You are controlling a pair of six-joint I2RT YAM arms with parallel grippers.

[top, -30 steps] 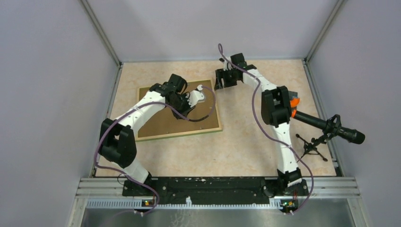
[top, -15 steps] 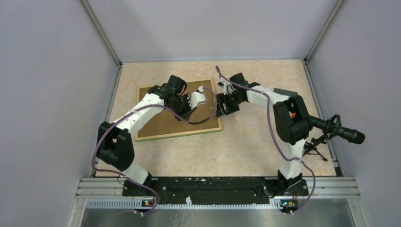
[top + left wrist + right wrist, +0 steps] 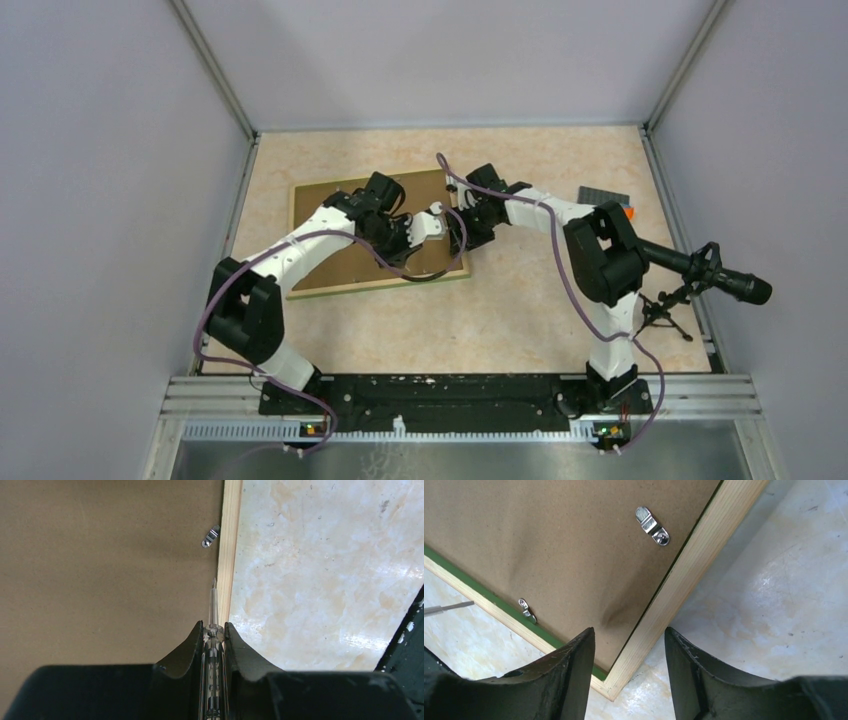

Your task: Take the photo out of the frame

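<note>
The frame [image 3: 330,268] lies face down on the table with its brown fibreboard back up; the photo is hidden under it. My left gripper [image 3: 437,216] is over the frame's right side, shut on a clear-handled screwdriver [image 3: 213,605]. The screwdriver's tip sits at the inner edge of the wooden border [image 3: 230,555], just short of a metal turn clip [image 3: 210,536]. My right gripper [image 3: 463,228] is open and empty above the frame's near right corner [image 3: 616,687]. The right wrist view shows two clips [image 3: 652,526] [image 3: 526,610] and the screwdriver tip [image 3: 449,608].
A black microphone on a small tripod [image 3: 700,270] stands at the right edge of the table. A dark flat object [image 3: 603,195] with an orange part [image 3: 624,213] lies behind the right arm. Grey walls close in the left, back and right.
My right arm has swung from the far middle of the table down to the frame's right edge. My left gripper has moved only slightly with the screwdriver, staying over the frame's right side.
</note>
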